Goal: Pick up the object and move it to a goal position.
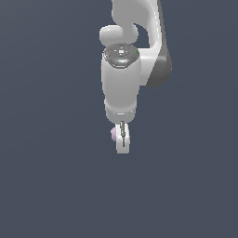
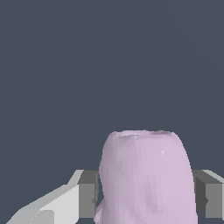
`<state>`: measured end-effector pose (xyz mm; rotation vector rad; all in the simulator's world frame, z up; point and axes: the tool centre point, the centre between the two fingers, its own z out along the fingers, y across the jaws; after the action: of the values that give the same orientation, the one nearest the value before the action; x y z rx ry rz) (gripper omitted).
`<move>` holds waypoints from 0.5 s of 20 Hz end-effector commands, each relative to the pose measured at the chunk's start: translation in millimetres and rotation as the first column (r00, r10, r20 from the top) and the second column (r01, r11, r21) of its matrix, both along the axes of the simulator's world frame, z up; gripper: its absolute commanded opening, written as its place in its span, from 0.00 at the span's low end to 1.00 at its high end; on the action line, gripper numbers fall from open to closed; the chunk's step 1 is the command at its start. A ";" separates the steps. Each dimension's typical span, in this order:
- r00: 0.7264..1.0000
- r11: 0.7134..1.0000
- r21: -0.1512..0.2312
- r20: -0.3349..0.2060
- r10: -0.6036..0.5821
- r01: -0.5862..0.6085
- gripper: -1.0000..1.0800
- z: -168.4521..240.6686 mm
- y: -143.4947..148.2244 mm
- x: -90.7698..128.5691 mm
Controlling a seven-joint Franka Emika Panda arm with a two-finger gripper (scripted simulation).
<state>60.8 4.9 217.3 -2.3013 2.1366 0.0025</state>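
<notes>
With the pads pressed against both flanks of the object (image 2: 146,175), the claw (image 2: 146,192) reads as clamped on it, so the step in hand looks like carry-to-goal, not pickup.

- Wrist view: the lilac blob fills the gap between the two grey fingers (image 2: 87,194), touching each side. Contact looks firm, no visible slack.
- Exterior view: the claw (image 1: 122,142) points straight down off the white arm (image 1: 121,79). The object (image 1: 113,134) shows only as a small pink bulge poking out on the exterior view's left of the fingers, so it sits off-centre along the pads from that angle.
- No goal marker visible in either view. Can't tell whether the blob is clear of the table; the dark ground gives no shadow or edge cue.

Advice for the move:
- Hold grip force constant; the shape is lumpy, so contact patches are probably small.
- Keep the wrist vertical and translate smoothly, since rotation could roll the blob out sideways.
- Gain height first, then traverse.
- Risk: lateral jerk slips it out on the bulging side.
</notes>
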 end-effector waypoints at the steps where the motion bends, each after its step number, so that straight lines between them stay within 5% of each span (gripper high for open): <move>1: 1.000 1.000 0.000 0.000 0.000 0.000 0.00 29.9 -3.0 -4.7; 10: 1.000 1.000 -0.002 0.000 -0.001 0.001 0.00 133.9 -12.4 -17.7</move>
<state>45.8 -5.9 333.9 -2.3006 2.1382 0.0004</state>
